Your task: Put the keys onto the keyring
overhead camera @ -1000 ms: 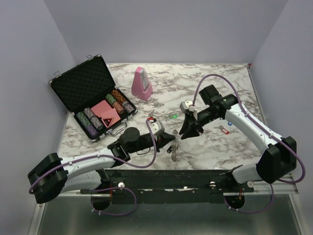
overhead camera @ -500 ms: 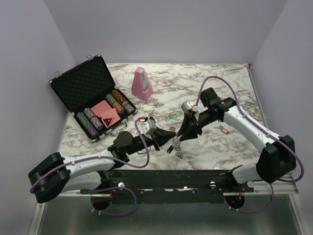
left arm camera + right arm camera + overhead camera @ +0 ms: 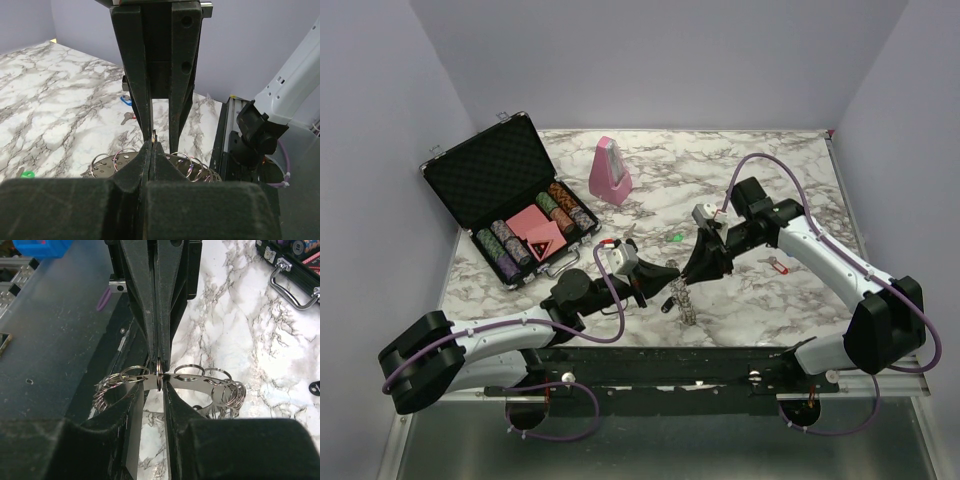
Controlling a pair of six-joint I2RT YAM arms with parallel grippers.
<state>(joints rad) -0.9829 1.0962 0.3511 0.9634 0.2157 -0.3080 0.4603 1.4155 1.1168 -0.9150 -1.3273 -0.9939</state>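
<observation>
Marble table [image 3: 770, 180] fills the overhead view. At its far left an open black case [image 3: 485, 175] holds rows of poker chips and a pink card. Just to the right and further back, a pink metronome [image 3: 610, 172] stands upright, well apart from the arms.

The left arm reaches in from the near left corner toward the middle of the table's near edge. The left gripper [image 3: 151, 149] is clenched tight, with no gap between its pads. It pinches one of the small split rings strung along the keyring [image 3: 200, 381]. The keyring is a flat silvery band crowded with these little loops, and it hangs from the pinch near the front edge of the table, between the two arms. Behind it, a small green object [image 3: 675, 238] lies on the marble, apart from everything else.

The right gripper [image 3: 155, 390] meets the left one tip to tip, coming from the opposite side. Its jaws stand partly apart, with a strip of marble showing between them, and they straddle the same pinched loop. The band crosses right at its fingertips. Whether either pad actually touches the metal is hard to tell from this close, cluttered angle.

To the right, past the right gripper, a red-capped key [image 3: 778, 265] lies flat on the table, clear of the ring. In the left wrist view, a blue-capped key [image 3: 126, 101] rests on the marble beyond the two grippers, also loose.
</observation>
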